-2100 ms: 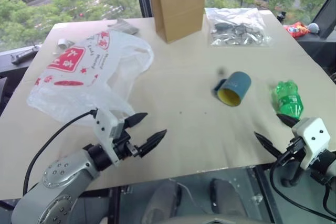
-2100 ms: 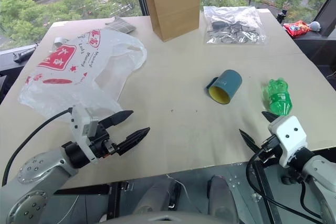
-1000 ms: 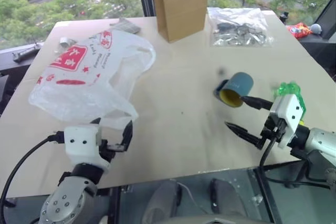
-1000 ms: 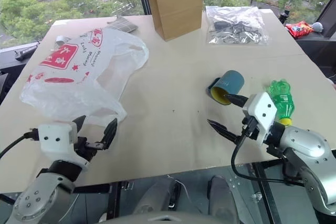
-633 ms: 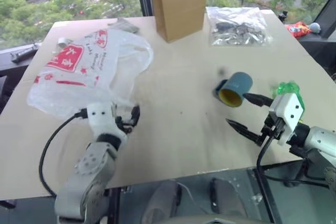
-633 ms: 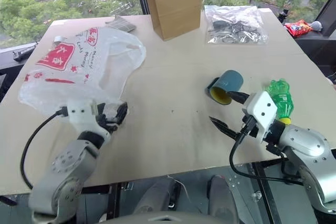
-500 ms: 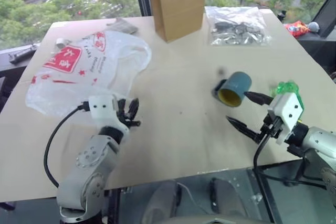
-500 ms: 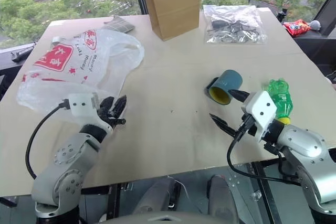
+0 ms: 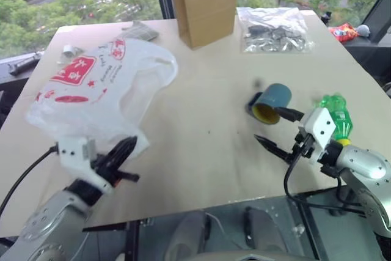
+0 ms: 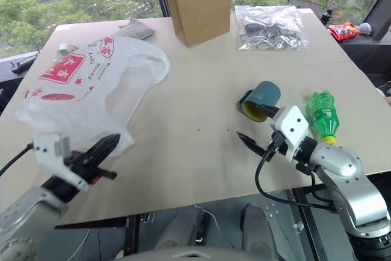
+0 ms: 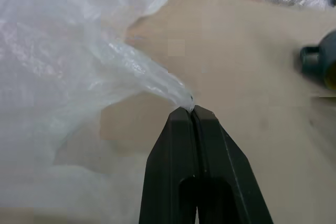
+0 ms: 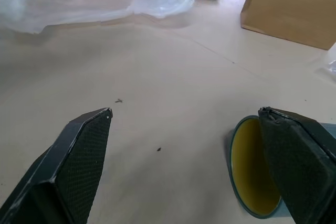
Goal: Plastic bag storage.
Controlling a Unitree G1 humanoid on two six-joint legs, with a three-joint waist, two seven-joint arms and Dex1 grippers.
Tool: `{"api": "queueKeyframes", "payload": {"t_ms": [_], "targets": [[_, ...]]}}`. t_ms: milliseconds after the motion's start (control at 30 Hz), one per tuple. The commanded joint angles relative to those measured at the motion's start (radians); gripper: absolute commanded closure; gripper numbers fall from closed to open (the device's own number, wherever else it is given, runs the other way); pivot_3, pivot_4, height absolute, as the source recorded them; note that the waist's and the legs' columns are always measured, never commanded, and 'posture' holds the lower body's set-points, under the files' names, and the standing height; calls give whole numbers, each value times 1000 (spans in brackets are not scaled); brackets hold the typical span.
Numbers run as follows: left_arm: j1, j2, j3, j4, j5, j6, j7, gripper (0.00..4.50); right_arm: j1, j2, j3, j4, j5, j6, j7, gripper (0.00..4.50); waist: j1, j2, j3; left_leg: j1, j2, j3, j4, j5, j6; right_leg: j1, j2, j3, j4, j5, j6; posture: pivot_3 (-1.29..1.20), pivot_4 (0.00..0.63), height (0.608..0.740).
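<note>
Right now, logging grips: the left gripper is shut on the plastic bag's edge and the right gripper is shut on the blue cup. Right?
Not quite. The right gripper is open, with the blue cup unheld beside one finger, as the right wrist view shows. The left gripper is indeed shut on the plastic bag.

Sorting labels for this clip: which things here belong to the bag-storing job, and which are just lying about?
Belongs to the job:
plastic bag, a corner pinched in the left gripper

Lying about:
brown paper bag
clear bag of dark parts
teal cup, on its side
green bottle
</note>
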Motion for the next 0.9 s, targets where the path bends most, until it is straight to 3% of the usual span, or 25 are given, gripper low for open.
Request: {"api": "queueKeyframes", "payload": {"t_ms": [33, 200, 367, 467, 533, 633, 767, 900], "targets": [[113, 15, 114, -19, 29, -107, -110, 3482, -29, 4, 9, 12, 1, -43, 31, 0, 1, 0, 0, 0, 0, 0, 0, 0, 0, 0, 0, 0, 0, 0, 0, 0, 150, 740], [267, 31, 128, -115, -30, -100, -169, 1429, -65, 23, 32, 42, 21, -51, 61, 0, 2, -1, 0, 0, 0, 1, 1, -1, -1, 1, -1, 0, -1, -1, 1, 0, 150, 740], [286, 65, 151, -194, -114, -115, -137, 1429, -84, 29, 23, 37, 90, -41, 118, 0, 2, 0, 1, -1, 0, -1, 0, -1, -1, 0, -1, -1, -1, -1, 1, 0, 150, 740], [175, 130, 111, -246, -154, -97, -23, 1429, -90, 22, 17, 23, 128, -35, 144, 0, 4, 1, 1, 0, 0, 0, 0, -1, -1, 1, -1, -1, -1, -1, 1, 0, 150, 740], [-24, 188, 15, -250, -84, -27, 169, 1429, -86, 8, 10, -2, 152, -46, 174, 0, 9, 2, 1, 0, 0, -2, 1, -1, -1, 1, -1, -2, 0, 0, 1, 0, 150, 740], [-380, 241, -185, -187, 31, 279, 548, 1429, -87, -23, -7, -63, 201, -51, 222, 0, 11, 2, 1, 1, -1, -3, 2, -1, -1, 2, 0, -3, 1, 1, 1, 0, 150, 740], [-630, 198, -290, -98, 64, 516, 696, 1429, -91, -59, -17, -91, 227, -40, 245, 0, -9, 0, 1, 3, -1, -2, 2, 1, 1, 3, 1, 0, 1, 5, 1, 0, 150, 740], [-781, 220, -483, 9, 306, 653, 843, 1429, -104, -81, -30, -93, 218, -45, 238, 0, -4, 0, 1, 0, 0, -3, 1, 3, -4, -2, 3, -1, 2, 5, 0, 0, 150, 740]]}}
